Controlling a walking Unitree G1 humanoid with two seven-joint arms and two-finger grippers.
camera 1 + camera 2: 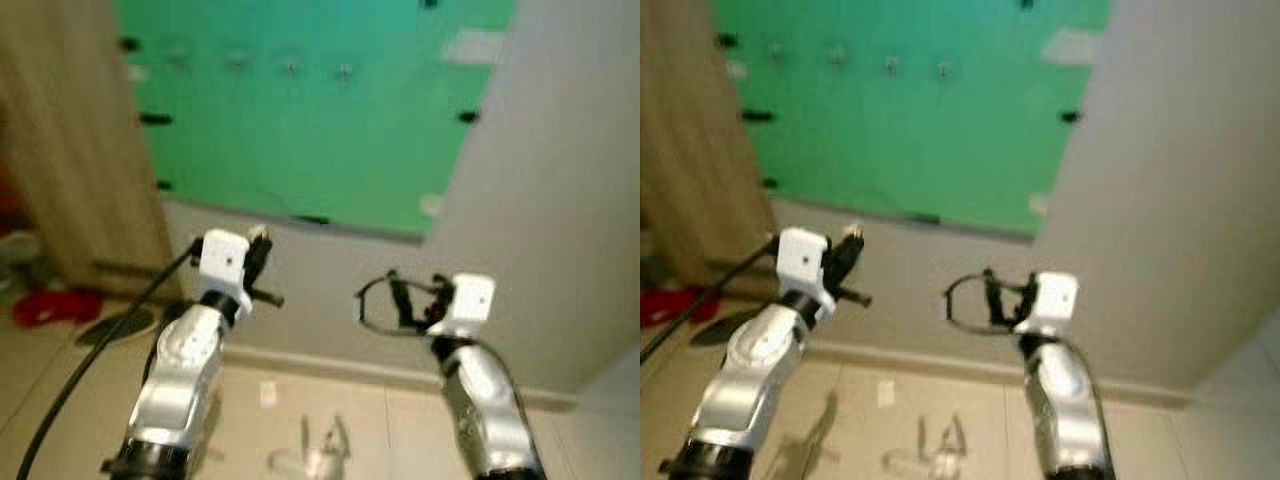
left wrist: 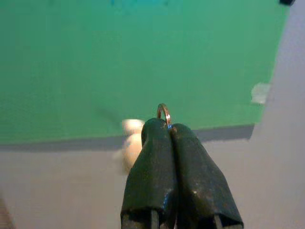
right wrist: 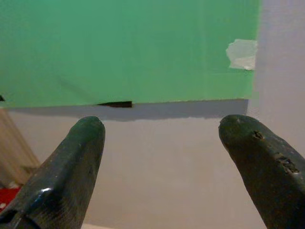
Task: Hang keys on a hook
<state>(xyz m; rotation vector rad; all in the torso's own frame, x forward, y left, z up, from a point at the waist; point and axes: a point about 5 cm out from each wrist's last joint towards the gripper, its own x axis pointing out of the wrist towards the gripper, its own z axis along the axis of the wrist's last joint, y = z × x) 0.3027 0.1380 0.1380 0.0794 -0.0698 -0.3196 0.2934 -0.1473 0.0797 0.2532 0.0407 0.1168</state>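
Two end effectors are hovering raised before the wall. The left end effector (image 2: 169,130) is pinching fully closed on the keys' ring (image 2: 164,112) — one thin metal loop is sticking out past the fingertips. The right end effector (image 3: 162,133) is gaping wide, holding nothing. Four small hooks (image 1: 290,68) are sitting in a row near the green board's (image 1: 330,140) top edge — open wall is lying between them and both arms.

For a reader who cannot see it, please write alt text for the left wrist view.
The left gripper has its two black fingers shut on a thin metal key ring that sticks out at their tips. Behind it is a green board on a pale wall, with a blurred pale object beside the fingers.
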